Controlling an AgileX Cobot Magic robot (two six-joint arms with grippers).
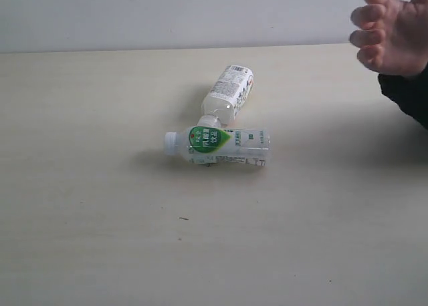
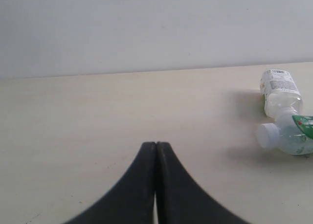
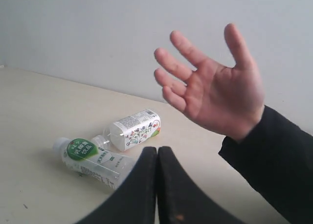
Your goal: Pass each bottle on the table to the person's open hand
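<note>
Two whitish bottles lie on their sides on the cream table (image 1: 80, 186), touching near the middle. The nearer bottle (image 1: 217, 145) (image 3: 93, 160) (image 2: 288, 133) has a green label and a white cap. The farther bottle (image 1: 229, 92) (image 3: 133, 129) (image 2: 279, 89) carries a white printed label. The person's open hand (image 1: 391, 29) (image 3: 212, 87), on a black sleeve, hovers at the far right above the table. My left gripper (image 2: 156, 145) is shut on nothing, well off to the side of the bottles. My right gripper (image 3: 157, 149) is shut too, empty, well back from the bottles and the hand. No yellow or Coca-Cola bottle shows.
A pale wall (image 1: 167, 12) rises behind the table's back edge. The black sleeve (image 1: 408, 95) hangs over the table's right side. A few tiny dark specks (image 1: 182, 218) mark the tabletop in front of the bottles.
</note>
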